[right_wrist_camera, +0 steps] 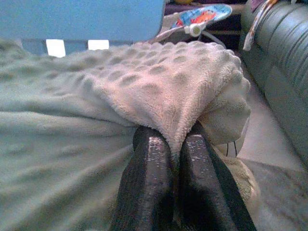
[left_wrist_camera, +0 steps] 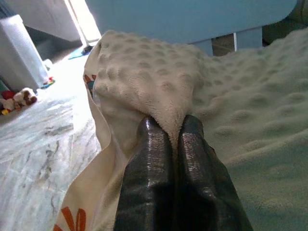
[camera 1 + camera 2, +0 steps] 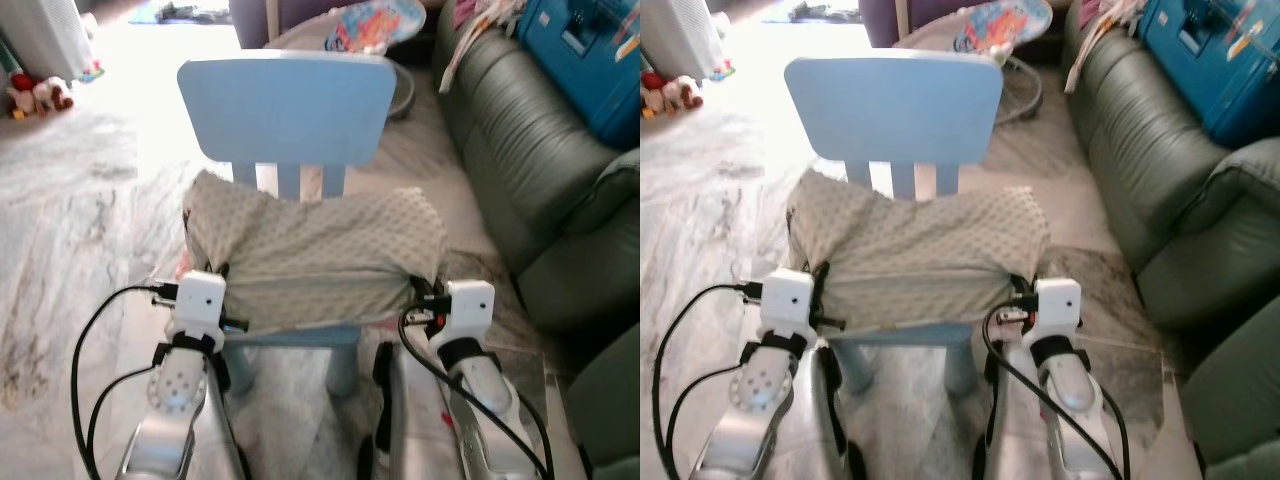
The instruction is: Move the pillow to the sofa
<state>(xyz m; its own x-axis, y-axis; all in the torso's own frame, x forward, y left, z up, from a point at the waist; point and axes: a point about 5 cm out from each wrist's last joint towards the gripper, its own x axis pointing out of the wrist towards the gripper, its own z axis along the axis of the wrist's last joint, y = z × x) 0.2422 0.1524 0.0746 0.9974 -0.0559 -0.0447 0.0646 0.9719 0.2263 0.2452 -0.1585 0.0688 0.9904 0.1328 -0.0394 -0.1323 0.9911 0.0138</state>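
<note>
— Indoors, on a marble-patterned floor [image 3: 70, 230]: what dominates the room?

— At the robot's right, a dark green leather sofa [image 3: 530, 150], with a blue case [image 3: 585, 55] resting on its back cushions. Any lettering on the case is too blurred to read.

— And the middle of the scene?

— Straight ahead, a pale blue child's chair [image 3: 290, 105], its slatted back facing the robot. Beyond it lies a baby bouncer [image 3: 375, 25] with a bright cartoon print; no words can be made out there.

— Where is the pillow?

— Draped across the chair's seat, overhanging both sides. The pillow [image 3: 315, 250] is grey-green with a dotted, nubby texture; the left wrist view shows a cream underside with an orange printed motif, too partial to read.

— How do the jaws stand?

— Left gripper [image 2: 166, 130] pinches a fold at the pillow's left end, its black fingers [image 2: 147, 178] pressed narrow around the fabric. Right gripper [image 1: 175, 137] does likewise at the right end.

— Anything smaller?

— Stuffed toys [image 3: 35, 95] sit on the floor far left.
</note>
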